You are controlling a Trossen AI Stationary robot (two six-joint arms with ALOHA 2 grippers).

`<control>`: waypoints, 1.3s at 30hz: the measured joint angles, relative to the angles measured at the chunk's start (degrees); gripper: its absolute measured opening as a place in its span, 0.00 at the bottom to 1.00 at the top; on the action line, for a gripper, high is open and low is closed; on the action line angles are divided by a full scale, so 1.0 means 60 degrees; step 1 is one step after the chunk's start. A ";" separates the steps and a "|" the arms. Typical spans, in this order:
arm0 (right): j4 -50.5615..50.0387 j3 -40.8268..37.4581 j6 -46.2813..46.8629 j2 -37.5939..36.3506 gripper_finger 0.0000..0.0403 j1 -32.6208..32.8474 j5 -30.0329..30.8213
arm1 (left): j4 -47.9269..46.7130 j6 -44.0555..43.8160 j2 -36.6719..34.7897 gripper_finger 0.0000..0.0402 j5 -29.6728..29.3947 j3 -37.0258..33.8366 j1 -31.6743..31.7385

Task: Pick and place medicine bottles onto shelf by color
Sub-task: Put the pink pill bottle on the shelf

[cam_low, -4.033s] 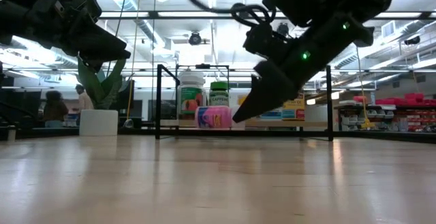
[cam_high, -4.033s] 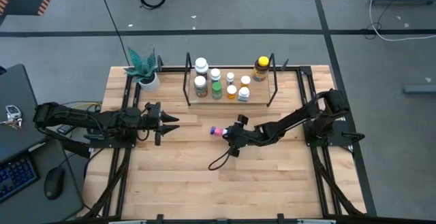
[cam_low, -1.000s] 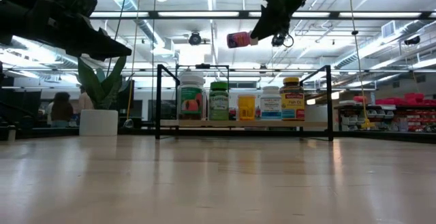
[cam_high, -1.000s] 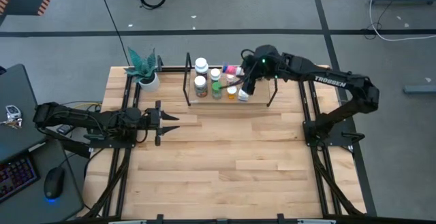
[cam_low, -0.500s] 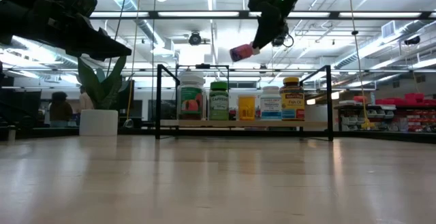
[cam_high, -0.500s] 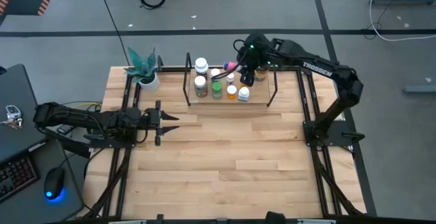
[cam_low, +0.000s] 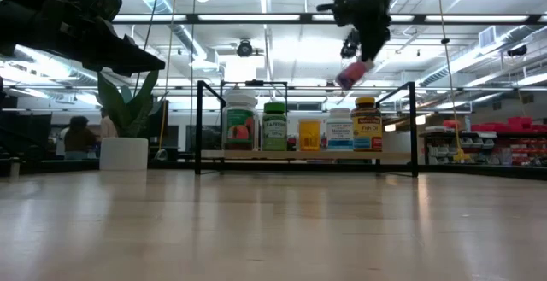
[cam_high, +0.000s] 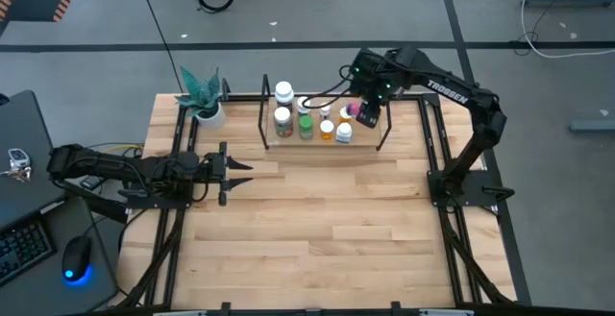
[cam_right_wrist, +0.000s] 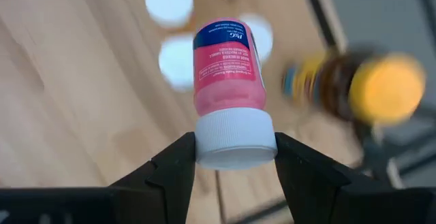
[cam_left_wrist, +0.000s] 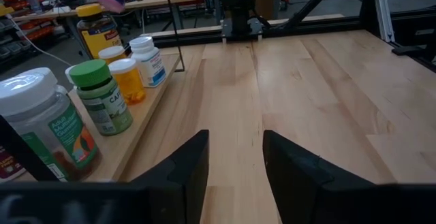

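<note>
The right gripper [cam_right_wrist: 235,157] is squeezed tight on the white cap of a pink bottle [cam_right_wrist: 228,64]. It holds the bottle in the air over the right end of the shelf [cam_high: 384,127], at about 12 o'clock on the tabletop [cam_high: 317,230]. The other bottles [cam_low: 275,126] stand in the shelf below. The left gripper [cam_high: 233,173] waits at 9 o'clock, part open, with nothing in it.
</note>
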 joint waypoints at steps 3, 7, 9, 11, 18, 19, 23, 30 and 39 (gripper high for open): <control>-0.0810 -0.0123 0.0392 0.0122 0.49 -0.0002 -0.0004 | 0.0000 -0.0002 0.0000 0.37 0.0000 0.0000 0.0000; -0.1324 -0.0356 0.0723 0.0239 0.49 0.0099 -0.0072 | 0.0000 0.0000 0.0000 0.38 0.0000 0.0000 0.0000; -0.1317 -0.0531 0.0831 0.0260 0.49 0.0156 -0.0137 | 0.0000 0.0000 0.0000 0.38 0.0000 0.0000 0.0000; -0.1324 -0.0732 0.0887 0.0342 0.49 0.0196 -0.0244 | 0.0004 -0.0001 0.0000 0.37 -0.0004 0.0000 0.0000; -0.1214 -0.1532 0.1160 0.0422 0.49 0.0551 -0.0386 | 0.0006 -0.0003 0.0000 0.36 -0.0001 0.0000 0.0000; -0.1227 -0.1618 0.1264 0.0433 0.49 0.0634 -0.0470 | 0.0007 -0.0004 0.0000 0.37 0.0000 0.0000 0.0000; -0.0790 -0.2092 0.1633 0.0415 0.49 0.1171 -0.1142 | 0.0004 0.0000 0.0000 0.38 0.0000 0.0000 0.0000; -0.0421 -0.3570 0.2657 0.0423 0.49 0.2325 -0.2658 | 0.0004 0.0000 0.0000 0.36 0.0000 0.0000 0.0000; -0.0810 -0.4968 0.4349 0.0419 0.49 0.3554 -0.3668 | 0.0004 0.0000 0.0000 0.38 0.0000 0.0000 0.0000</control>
